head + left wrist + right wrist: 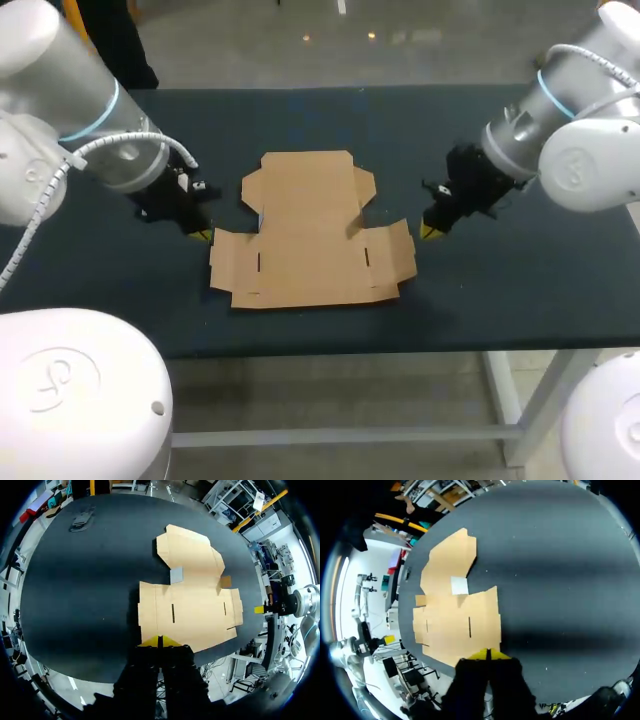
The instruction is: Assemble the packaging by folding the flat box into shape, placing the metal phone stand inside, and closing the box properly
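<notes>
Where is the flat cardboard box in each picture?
Head view: the flat box lies mid-table, between the left tool and the right tool.
Left wrist view: it lies just ahead of the left tool's yellow tips.
Right wrist view: it lies just ahead of the right tool's yellow tips.
Shared landmark: the dark table under it.

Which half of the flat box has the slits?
The wider half of the flat box, nearest the robot: two short slits show in it. The narrower far half has none.
</notes>
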Motion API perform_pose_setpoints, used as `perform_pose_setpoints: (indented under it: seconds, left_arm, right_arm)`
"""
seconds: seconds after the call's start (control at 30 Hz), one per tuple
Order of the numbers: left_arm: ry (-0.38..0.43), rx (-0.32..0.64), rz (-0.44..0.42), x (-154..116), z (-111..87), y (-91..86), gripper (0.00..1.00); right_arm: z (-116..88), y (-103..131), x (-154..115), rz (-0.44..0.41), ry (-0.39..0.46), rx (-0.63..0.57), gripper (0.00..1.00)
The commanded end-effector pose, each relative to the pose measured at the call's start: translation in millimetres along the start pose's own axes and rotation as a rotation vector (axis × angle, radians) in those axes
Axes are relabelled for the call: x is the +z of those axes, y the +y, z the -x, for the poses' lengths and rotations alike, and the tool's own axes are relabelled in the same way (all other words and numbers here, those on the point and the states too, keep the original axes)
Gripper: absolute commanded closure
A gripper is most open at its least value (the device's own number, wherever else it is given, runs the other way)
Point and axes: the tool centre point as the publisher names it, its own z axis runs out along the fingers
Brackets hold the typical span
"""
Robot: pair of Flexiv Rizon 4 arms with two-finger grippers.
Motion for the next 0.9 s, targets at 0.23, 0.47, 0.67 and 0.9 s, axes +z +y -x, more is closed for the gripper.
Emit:
perform_pose_setpoints:
  seconds: [0.23,0.47,0.67,0.9]
  left_arm:
    - [0.023,-0.013,-0.022,7,12.5,37.7,1.0]
    - [0.041,-0.027,-0.003,18,20.3,48.9,1.0]
    - [0.057,-0.042,0.016,23,22.8,63.2,1.0]
    - [0.115,-0.052,0.108,32,28.9,76.0,1.0]
  right_arm:
    - [21,-35,10,0.018,0.023,0.011,1.0]
    - [29,-51,17,0.024,0.034,0.031,1.0]
    - [32,-58,22,0.021,0.032,0.045,1.0]
    - [33,-64,32,0.005,0.047,0.069,1.0]
